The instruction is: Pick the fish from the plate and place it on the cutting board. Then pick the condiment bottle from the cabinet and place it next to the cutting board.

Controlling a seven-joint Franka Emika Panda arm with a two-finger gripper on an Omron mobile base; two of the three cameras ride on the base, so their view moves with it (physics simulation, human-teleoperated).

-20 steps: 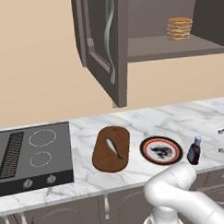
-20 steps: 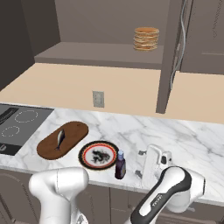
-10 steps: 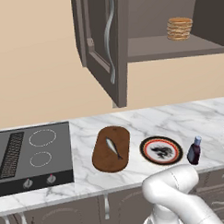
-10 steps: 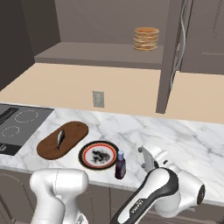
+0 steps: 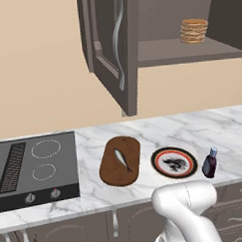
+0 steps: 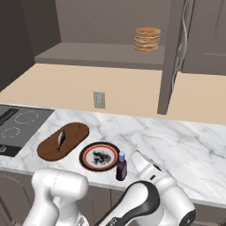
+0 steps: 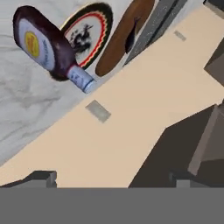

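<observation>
Standing wide apart, the gripper's (image 7: 111, 177) two dark fingertips (image 7: 43, 178) are seen at the bottom of the hand view, with nothing held between them; the view is strongly rolled, and the fingertips are framed against the beige wall (image 7: 131, 109) and the dark underside of the cabinet (image 7: 192, 148). The condiment bottle (image 7: 46, 48) is shown well clear of the fingertips, its yellowish label and light blue cap visible; in the base views it is seen standing upright on the marble counter (image 5: 203, 129), just beside the plate (image 5: 174, 162) on the side away from the cutting board (image 5: 120, 161). The plate is placed between bottle and board, close to the board's edge; only its dark painted motif is seen at its centre. The fish (image 5: 122, 160) is laid on the cutting board, roughly along the board's length, near its middle. A black cooktop (image 5: 33, 166) is set into the counter beyond the board's far side. Above, the cabinet's panelled door (image 5: 112, 48) is swung open, its wavy silver handle (image 5: 120, 43) visible; a tan stack of pancakes (image 5: 194, 30) is kept on the shelf inside. A wall outlet (image 6: 99, 99) is mounted above the counter.
</observation>
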